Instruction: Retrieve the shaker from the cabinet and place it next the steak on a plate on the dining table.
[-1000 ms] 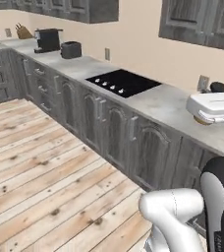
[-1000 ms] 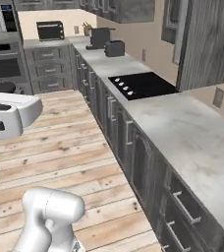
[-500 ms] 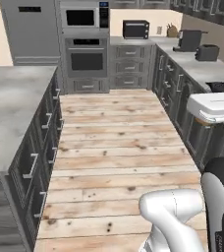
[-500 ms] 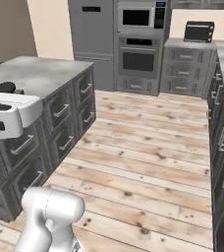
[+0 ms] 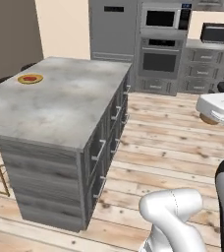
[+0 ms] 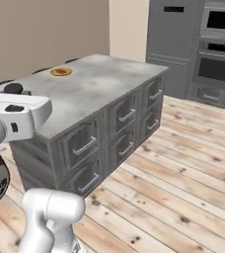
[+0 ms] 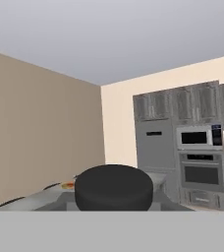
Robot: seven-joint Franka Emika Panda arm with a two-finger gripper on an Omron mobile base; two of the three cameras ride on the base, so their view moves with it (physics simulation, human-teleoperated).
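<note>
No text, label, brand, number or sign can be read on any appliance, cabinet or surface in these views.

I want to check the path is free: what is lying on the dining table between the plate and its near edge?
Nothing; in the left base view the dining table is bare marbled stone from the plate with the steak to the near edge.

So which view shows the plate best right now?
The left base view: the plate lies in plain sight near the middle of the table's left edge, the steak on it. The right base view shows it smaller, farther off. The hand view catches just a sliver beside a dark cap.
</note>
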